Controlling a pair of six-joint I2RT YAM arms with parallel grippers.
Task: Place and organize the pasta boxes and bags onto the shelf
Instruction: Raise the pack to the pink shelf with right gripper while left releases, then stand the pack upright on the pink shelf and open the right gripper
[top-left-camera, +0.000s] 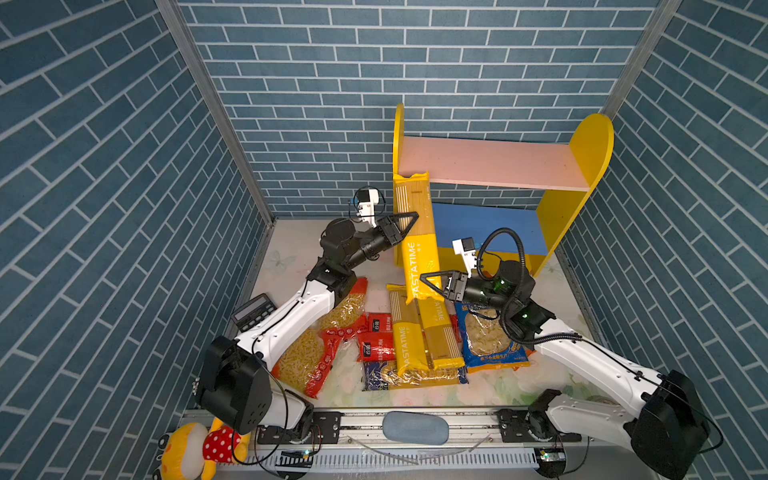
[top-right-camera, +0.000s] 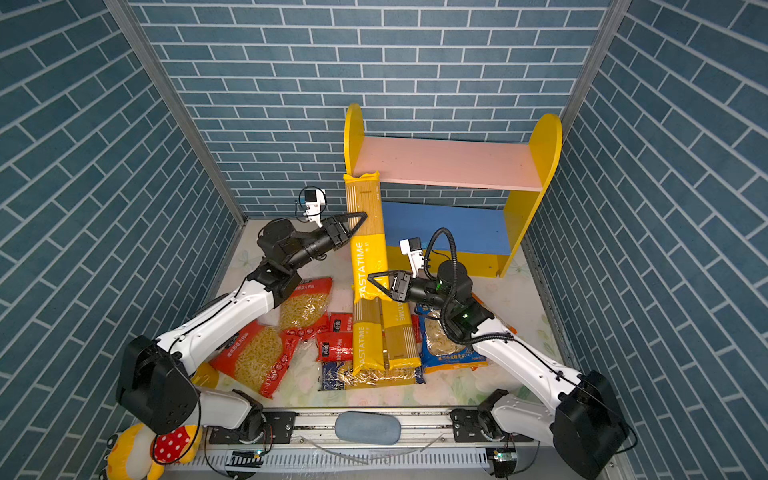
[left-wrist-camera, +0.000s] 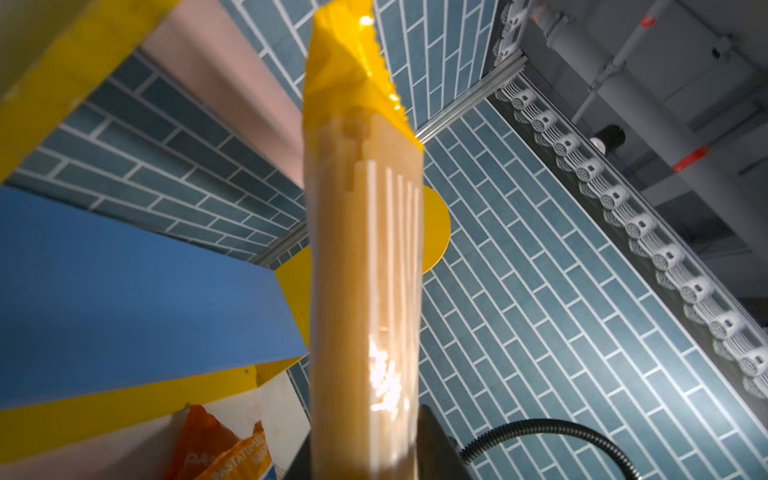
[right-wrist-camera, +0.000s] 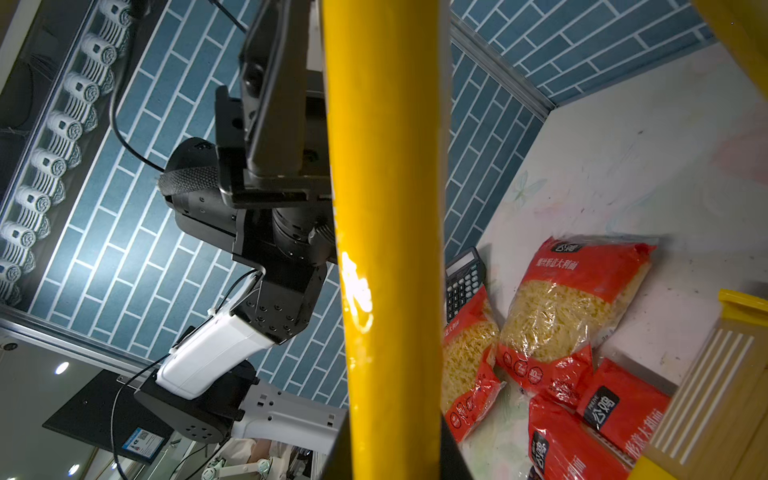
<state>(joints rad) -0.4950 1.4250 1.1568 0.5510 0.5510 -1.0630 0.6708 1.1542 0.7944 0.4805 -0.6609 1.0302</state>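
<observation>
PASTATIME pack (top-left-camera: 417, 245) stands nearly upright between my two grippers, just in front of the left side panel (top-left-camera: 398, 124) of the shelf (top-left-camera: 559, 216). Its lower end hangs over the pile of other packs.

My right gripper (top-left-camera: 427, 280) is clamped on its yellow lower end. In the right wrist view the pack fills the gap between my fingers. My left gripper (top-left-camera: 413, 218) meets it higher up, at the clear tan part. The pack runs between those jaws, but I cannot tell whether they press it or stand loose.

Its crimped top edge reaches the front left corner of the pink upper board (top-left-camera: 490, 162); whether they touch I cannot tell. That board and the blue lower board (top-left-camera: 490, 226) lie bare, with open room from the pack across to the right side panel (top-left-camera: 592, 145).

Below, the remaining packs (top-left-camera: 409, 345) crowd the table (top-left-camera: 286, 253), with two more long yellow ones lying side by side on top.
</observation>
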